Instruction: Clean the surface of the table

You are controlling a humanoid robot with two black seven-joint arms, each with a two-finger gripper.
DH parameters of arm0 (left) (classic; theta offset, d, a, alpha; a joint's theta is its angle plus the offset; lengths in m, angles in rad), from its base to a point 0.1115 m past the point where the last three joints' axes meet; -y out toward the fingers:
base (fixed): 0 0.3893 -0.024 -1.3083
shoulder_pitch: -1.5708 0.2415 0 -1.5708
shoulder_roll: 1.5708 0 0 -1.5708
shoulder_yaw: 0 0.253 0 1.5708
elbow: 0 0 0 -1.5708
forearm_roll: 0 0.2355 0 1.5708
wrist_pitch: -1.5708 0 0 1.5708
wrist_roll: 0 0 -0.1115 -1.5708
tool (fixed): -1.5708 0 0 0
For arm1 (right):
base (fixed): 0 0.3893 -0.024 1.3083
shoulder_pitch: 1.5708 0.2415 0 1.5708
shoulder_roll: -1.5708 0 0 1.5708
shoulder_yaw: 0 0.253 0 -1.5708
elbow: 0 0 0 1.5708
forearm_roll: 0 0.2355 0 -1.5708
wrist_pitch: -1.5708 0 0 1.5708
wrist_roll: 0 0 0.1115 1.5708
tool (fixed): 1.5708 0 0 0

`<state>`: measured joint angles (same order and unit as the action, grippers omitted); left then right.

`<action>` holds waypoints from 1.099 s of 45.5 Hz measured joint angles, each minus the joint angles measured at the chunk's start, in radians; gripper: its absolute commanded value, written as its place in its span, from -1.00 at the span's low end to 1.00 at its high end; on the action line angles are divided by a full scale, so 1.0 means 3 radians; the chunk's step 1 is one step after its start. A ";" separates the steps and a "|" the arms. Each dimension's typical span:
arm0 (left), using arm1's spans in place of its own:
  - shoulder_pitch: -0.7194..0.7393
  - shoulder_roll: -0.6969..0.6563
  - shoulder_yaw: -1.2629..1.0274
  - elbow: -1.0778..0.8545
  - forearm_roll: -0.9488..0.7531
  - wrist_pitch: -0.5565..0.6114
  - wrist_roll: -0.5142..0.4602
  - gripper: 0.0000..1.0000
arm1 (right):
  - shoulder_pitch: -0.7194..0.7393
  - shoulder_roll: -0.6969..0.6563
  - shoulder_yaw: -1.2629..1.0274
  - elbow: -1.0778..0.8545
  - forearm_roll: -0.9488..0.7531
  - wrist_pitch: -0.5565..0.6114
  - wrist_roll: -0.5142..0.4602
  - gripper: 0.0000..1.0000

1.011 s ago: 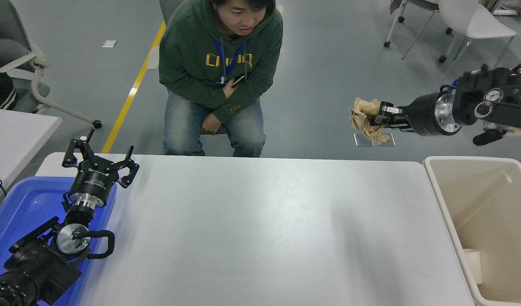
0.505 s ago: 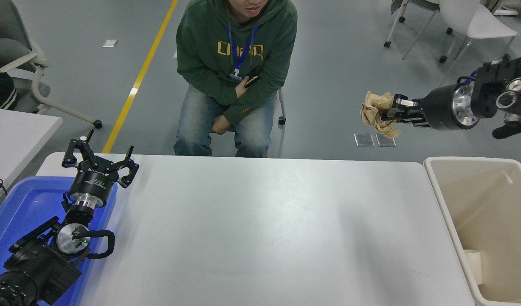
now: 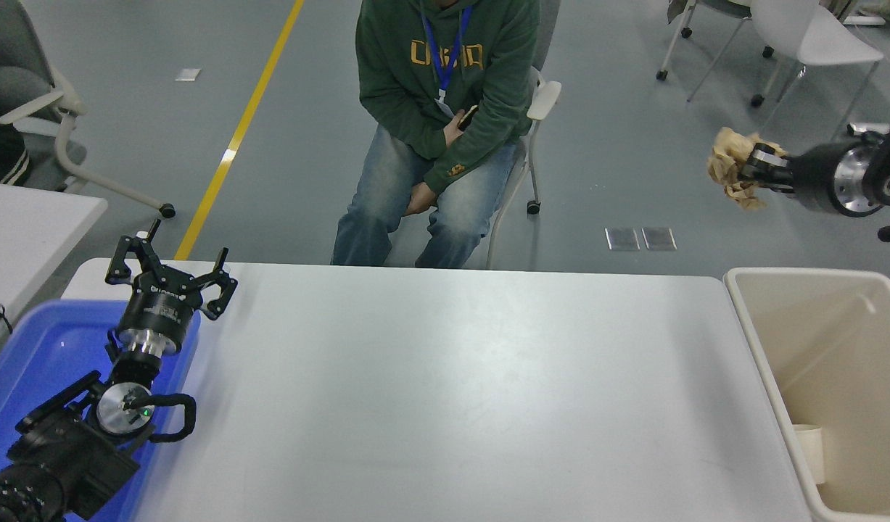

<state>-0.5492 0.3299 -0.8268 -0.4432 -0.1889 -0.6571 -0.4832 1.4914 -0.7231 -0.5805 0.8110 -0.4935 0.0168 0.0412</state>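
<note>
The right tool (image 3: pixel 751 168) and its crumpled brown paper (image 3: pixel 731 174) have been carried rightward since the earlier frames. At the left, the left tool (image 3: pixel 170 270) is parked with fingers spread wide over the blue tray (image 3: pixel 24 355). The white worktop (image 3: pixel 445 391) fills the middle. At the right, the paper is clamped above the floor, beyond the beige bin (image 3: pixel 822 391).

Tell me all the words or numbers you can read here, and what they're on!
Yellow letters on the person's green hoodie: partly hidden by the lanyard, not readable as a word.
White print on the left tool: too small and blurred to read.
Nothing else carries readable text.
</note>
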 measured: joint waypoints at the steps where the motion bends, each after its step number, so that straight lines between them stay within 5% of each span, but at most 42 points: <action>1: 0.0000 0.0000 0.0000 0.0000 0.0001 0.0000 0.0000 1.00 | -0.0041 0.0005 0.0003 -0.0053 0.0004 -0.0041 0.0001 -1.00; 32: -0.0001 0.0000 0.0000 -0.0001 0.0001 0.0002 0.0000 1.00 | -0.1746 0.0761 0.0572 -0.2211 0.0159 -0.1138 0.0020 -1.00; 50: -0.0004 0.0000 0.0000 0.0000 -0.0002 0.0002 0.0000 1.00 | -0.2241 0.1022 0.0826 -0.2553 0.0281 -0.1463 0.0021 -1.00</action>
<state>-0.5505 0.3298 -0.8268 -0.4431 -0.1895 -0.6565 -0.4832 0.8191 -0.4166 -0.3326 0.0450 -0.4092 -0.4222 0.0475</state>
